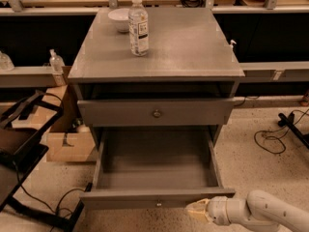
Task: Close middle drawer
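1. Cabinet [183, 47] of grey colour with a flat square top stood in the middle of the view, on a speckled floor [251, 149].
2. On its top, toward the back left, a clear plastic water bottle [139, 28] with a white cap stood upright, and a small white bowl [119, 19] sat just behind it to the left.
3. The upper grey drawer [193, 111] with a round brass knob [157, 113] was almost in; its front stood only a little forward of the cabinet body.
4. The middle drawer [145, 197] — a wide shallow grey box — was pulled far out toward the camera. Its grey bottom lay open to view, and its small round knob [158, 204] showed on the flat front, near the lower edge of the view.
5. The gripper [195, 210], cream-yellow at its tip, was at the bottom right, just beside the right part of the middle drawer's front and slightly below it. Whether it touched the front was not clear, but it was closed.
6. The white rounded arm [270, 211] came in from the lower right corner.
7. A brown cardboard box [67, 146] sat on the floor left of the cabinet, and black cables [270, 141] lay on the floor to the right — well apart from the drawer.
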